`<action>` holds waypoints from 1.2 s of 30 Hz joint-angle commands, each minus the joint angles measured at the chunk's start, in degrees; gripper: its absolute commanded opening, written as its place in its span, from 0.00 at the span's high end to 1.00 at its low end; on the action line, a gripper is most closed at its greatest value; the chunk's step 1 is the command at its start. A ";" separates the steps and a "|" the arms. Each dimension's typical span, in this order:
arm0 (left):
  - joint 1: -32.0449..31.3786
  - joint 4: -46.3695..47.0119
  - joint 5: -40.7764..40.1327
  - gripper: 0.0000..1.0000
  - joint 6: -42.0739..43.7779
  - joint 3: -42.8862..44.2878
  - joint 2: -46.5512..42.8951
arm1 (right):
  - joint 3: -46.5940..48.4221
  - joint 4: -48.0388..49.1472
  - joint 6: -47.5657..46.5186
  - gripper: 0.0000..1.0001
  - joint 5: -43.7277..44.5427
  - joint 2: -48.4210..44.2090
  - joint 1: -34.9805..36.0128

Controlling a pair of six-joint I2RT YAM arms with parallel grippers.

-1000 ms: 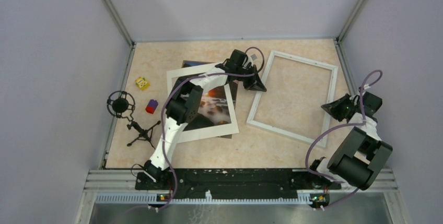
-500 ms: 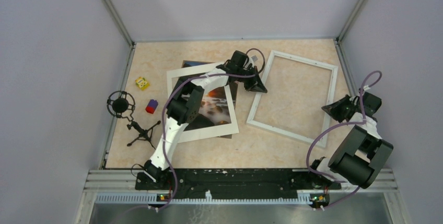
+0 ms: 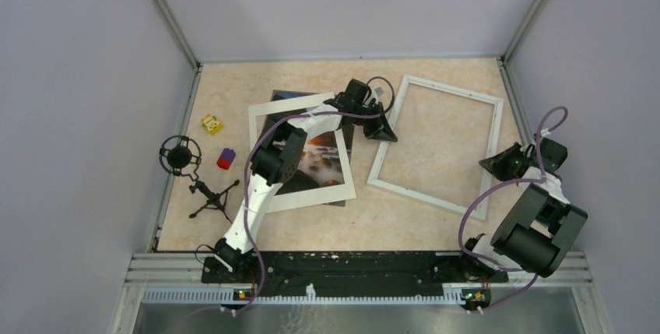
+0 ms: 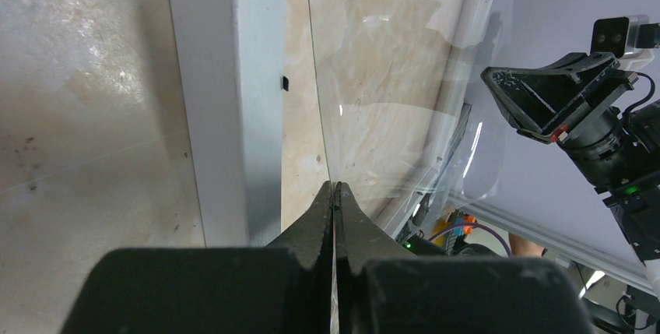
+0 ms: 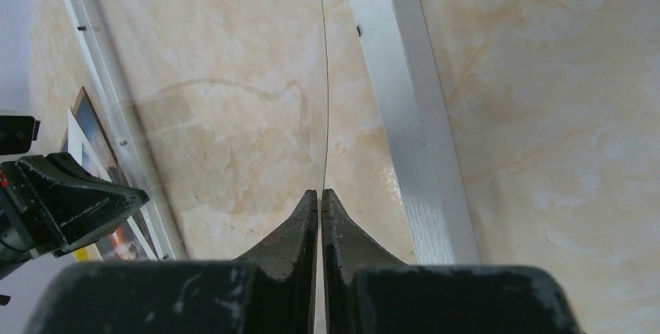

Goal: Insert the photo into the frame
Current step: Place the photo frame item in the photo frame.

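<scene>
The white frame (image 3: pixel 451 87) lies flat at the right of the table. The photo (image 3: pixel 321 155) lies to its left under a white mat (image 3: pixel 300 195), partly hidden by the left arm. My left gripper (image 3: pixel 387 129) is over the frame's left bar (image 4: pixel 226 100), shut on the edge of a clear pane (image 4: pixel 389 77). My right gripper (image 3: pixel 490 164) is over the frame's right bar (image 5: pixel 405 100), shut on the opposite edge of the same pane (image 5: pixel 233 100). The pane hangs between them just above the frame opening. In the wrist views both jaws (image 4: pixel 335 188) (image 5: pixel 320 194) are pressed on the thin sheet.
A yellow block (image 3: pixel 212 124), a purple and red block (image 3: pixel 226 158), a black round clamp (image 3: pixel 180 155) and a small black tripod (image 3: pixel 212 198) lie at the table's left edge. Walls enclose the table on three sides.
Both grippers have shifted only slightly, the right one a little toward the near side. Both stay shut on the clear pane over the frame.
</scene>
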 commanded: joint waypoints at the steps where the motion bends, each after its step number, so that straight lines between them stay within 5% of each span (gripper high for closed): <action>1: 1.02 0.08 -1.57 0.97 0.84 2.67 -0.14 | 1.36 2.39 -1.33 0.92 3.47 0.16 -0.80; 11: 1.01 -1.50 -2.34 0.91 1.46 4.18 0.62 | 3.64 -0.54 -1.60 0.70 6.47 0.54 -0.80; 19: 0.80 -3.59 -2.93 0.84 2.50 4.92 0.98 | 4.99 -1.35 -1.17 0.66 7.77 0.54 -0.71; 27: -0.44 -6.86 -4.85 0.67 4.00 6.44 1.39 | 6.93 -3.68 -1.65 0.59 10.27 -1.85 -0.01; 36: -1.30 -14.70 -11.91 0.36 8.53 8.56 -1.28 | 7.75 -4.76 -2.65 0.58 12.73 -3.57 3.07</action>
